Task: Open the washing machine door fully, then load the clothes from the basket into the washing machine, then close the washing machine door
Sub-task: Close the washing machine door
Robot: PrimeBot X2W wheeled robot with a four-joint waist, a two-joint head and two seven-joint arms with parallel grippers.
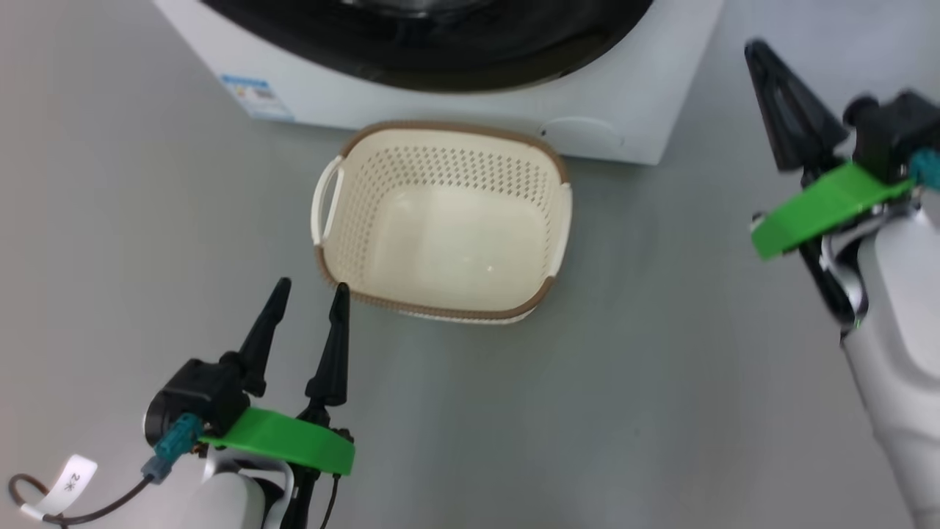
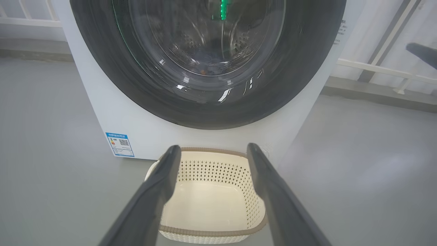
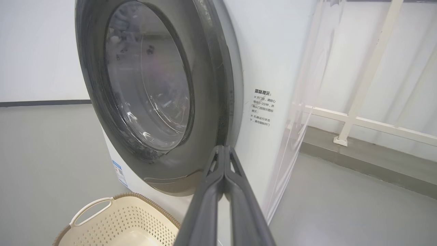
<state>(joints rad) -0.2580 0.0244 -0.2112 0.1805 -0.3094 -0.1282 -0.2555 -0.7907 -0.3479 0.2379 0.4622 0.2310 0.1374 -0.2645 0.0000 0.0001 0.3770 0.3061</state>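
**Load in the drum, door to: task at or near its end**

At the time of inspection your washing machine door [image 2: 102, 68] lay flat against the front of the washing machine [image 2: 102, 112]. The right wrist view showed no gap along its rim. I judged it closed, though whether the latch had caught could not be told.

The basket [image 1: 448, 128] stood on the floor just in front of the washing machine, below the door, and its bottom was bare. Low in the drum, behind the door's glass, lay a dim bluish heap with an orange fleck. I took this for the clothes [image 2: 210, 66], but the glare made that uncertain.

Your left gripper [image 1: 312, 286] hung on the far side of the basket from the washing machine, well apart from the machine. Its fingers were spread wide, pointed toward the door, and had hold of nothing.

Your right gripper [image 1: 755, 50] was near the machine's right front corner. Its fingers were pressed together with nothing between them, aimed at the door's edge. The head view showed floor between it and the machine.

By my reading, opening and loading were done and the closing was done or all but done. Only confirmation of the latch was left for you.
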